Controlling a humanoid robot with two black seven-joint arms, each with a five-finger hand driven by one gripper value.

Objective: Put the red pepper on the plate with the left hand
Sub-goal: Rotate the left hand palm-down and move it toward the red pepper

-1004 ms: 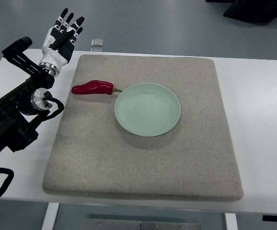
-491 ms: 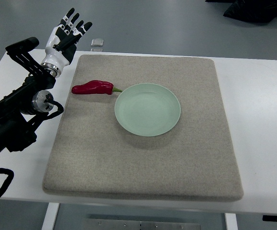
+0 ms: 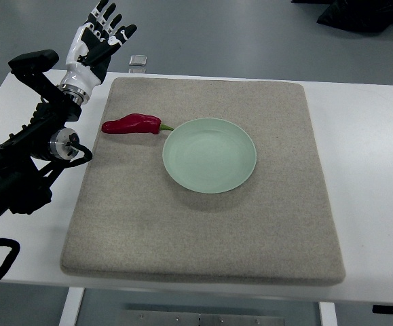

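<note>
Raised slightly higher than 1 second ago, the left hand [image 3: 96, 42] hovers empty with fingers spread, still approaching; next it must descend to the red pepper [image 3: 132, 124] lying beside the plate [image 3: 210, 155].

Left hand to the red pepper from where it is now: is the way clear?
Probably yes. The left hand is open, raised beyond the mat's far left corner. The red pepper lies exposed on the mat just nearer the robot, with nothing between them. The plate sits to its right, touching only the stem.
</note>
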